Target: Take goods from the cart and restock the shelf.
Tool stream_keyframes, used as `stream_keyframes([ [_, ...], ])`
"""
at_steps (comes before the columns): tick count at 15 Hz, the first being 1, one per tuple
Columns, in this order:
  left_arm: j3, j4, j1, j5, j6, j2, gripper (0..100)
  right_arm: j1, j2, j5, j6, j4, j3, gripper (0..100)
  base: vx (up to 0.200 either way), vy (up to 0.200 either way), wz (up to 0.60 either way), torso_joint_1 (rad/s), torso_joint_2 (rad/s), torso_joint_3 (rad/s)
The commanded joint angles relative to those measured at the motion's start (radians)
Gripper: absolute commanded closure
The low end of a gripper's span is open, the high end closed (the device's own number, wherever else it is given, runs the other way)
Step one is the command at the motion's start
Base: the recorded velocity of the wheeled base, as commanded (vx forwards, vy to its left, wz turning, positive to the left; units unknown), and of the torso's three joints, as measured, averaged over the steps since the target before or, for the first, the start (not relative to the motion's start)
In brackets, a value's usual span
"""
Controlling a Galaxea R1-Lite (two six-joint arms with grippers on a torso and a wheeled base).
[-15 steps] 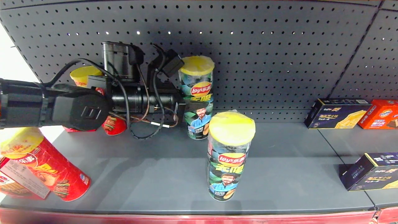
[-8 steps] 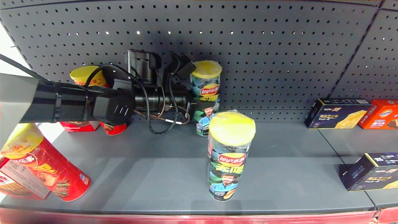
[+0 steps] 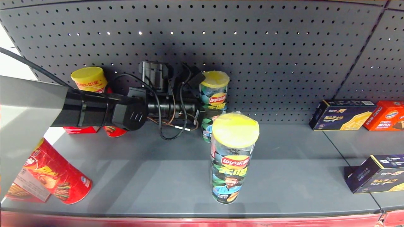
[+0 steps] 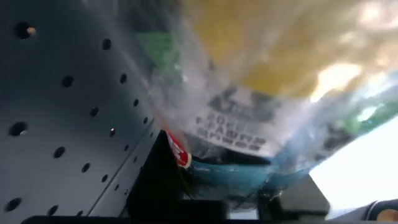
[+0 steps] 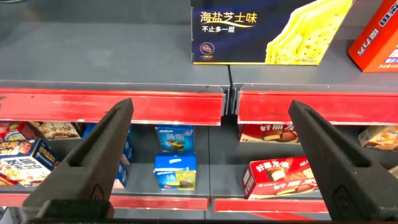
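Observation:
My left gripper (image 3: 208, 111) is shut on a green chip can (image 3: 215, 91) with a yellow lid, held upright just in front of the pegboard back wall (image 3: 284, 63). The can's base is hidden behind a second, identical green can (image 3: 234, 157) standing alone on the grey shelf (image 3: 157, 176) nearer the front edge. In the left wrist view the held can (image 4: 249, 112) is pressed close to the camera, with the pegboard (image 4: 56, 124) beside it. My right gripper (image 5: 214, 162) is open, facing the shelf front, with nothing between its fingers.
Red chip cans stand at the back left (image 3: 91, 82) and lean at the front left (image 3: 56, 179). Dark blue boxes (image 3: 342, 115) (image 3: 375, 173) and an orange box (image 3: 386, 115) sit at the right. Lower shelves with boxed goods (image 5: 174, 171) show under red rails (image 5: 112, 106).
My left arm has carried the green can to the right, deeper toward the pegboard and lower. The front can and the boxes have not moved.

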Motion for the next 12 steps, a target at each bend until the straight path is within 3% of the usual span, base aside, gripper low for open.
stream_keyframes([
  [1,0.005,0.0,-0.001,0.005,0.0,0.003,0,0.0,0.001,0.0,0.0,0.0,0.0,0,0.0,0.0,0.0,0.0,0.0,0.0],
  [5,0.079,-0.033,0.008,0.011,-0.002,-0.049,0,0.0,0.001,0.0,0.0,0.0,0.0,0,0.0,0.0,0.0,0.0,0.0,0.0],
  [7,0.191,-0.041,0.014,0.029,-0.002,-0.132,0,0.0,0.001,0.0,0.0,0.0,0.0,0,0.0,0.0,0.0,0.0,0.0,0.0],
  [12,0.363,-0.11,0.015,0.204,-0.011,-0.219,0,0.0,0.001,0.0,0.0,0.0,0.0,0,0.0,0.0,0.0,0.0,0.0,0.0],
])
